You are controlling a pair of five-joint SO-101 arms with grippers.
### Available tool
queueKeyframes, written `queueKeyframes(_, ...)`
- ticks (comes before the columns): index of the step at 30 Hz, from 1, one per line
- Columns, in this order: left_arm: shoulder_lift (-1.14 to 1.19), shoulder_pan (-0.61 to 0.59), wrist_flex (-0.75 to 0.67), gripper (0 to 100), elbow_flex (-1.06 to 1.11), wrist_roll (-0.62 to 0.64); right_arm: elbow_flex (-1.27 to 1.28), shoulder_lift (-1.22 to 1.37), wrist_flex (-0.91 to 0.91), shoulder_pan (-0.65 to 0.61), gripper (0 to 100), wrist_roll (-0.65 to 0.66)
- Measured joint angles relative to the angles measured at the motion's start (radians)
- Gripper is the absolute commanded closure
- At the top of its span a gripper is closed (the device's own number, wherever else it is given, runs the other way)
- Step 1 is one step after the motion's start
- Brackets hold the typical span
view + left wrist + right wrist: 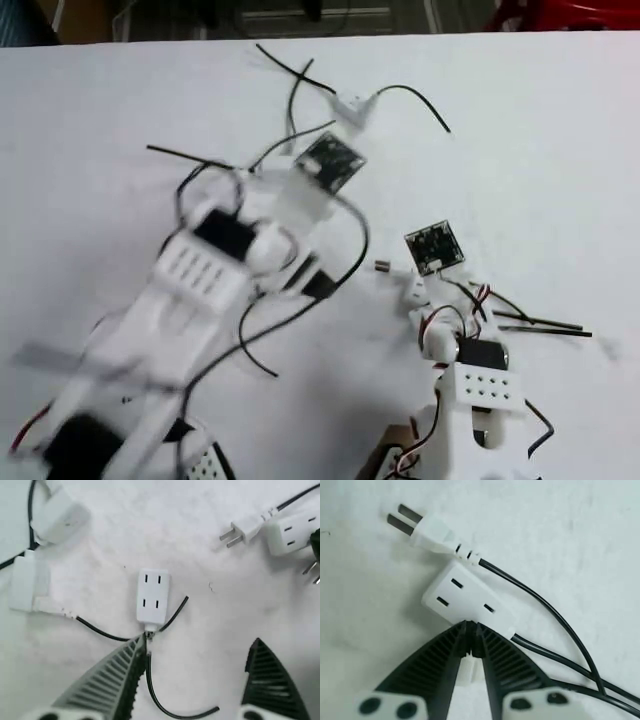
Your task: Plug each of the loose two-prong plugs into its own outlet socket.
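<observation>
White matte table (560, 150). Left gripper (200, 645): ribbed wedge fingers spread wide, one tip at cord end of first outlet block (153, 596), a white rectangle with four slots facing up and thin black cord (100, 630). Right gripper (471, 639): ribbed black fingers pressed together, tips against edge of second outlet block (465, 597), glossy white. Moulded white two-prong plug (427, 532) has flat metal prongs, lies unplugged just beside that block.

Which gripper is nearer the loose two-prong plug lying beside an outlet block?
Right. The right gripper is shut against that outlet block, beside the plug. The left gripper is open by another outlet block, farther off.
</observation>
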Motion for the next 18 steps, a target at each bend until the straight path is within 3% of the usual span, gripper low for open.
queueKeyframes(5, -0.163, -0.002, -0.276, 69, 0.304, 0.046, -0.005, -0.005, 0.023, 0.000, 94.9, 0.000)
queueKeyframes(10, -0.180, -0.023, -0.572, 69, 0.548, 0.121, -0.117, 0.006, 0.161, -0.005, 77.1, 0.000)
queueKeyframes(14, -0.180, -0.021, -0.651, 69, 0.594, 0.130, -0.347, 0.006, 0.413, -0.005, 72.1, 0.005)
queueKeyframes(18, -0.180, -0.023, -0.674, 69, 0.614, 0.130, -0.578, 0.006, 0.632, -0.005, 72.2, 0.118)
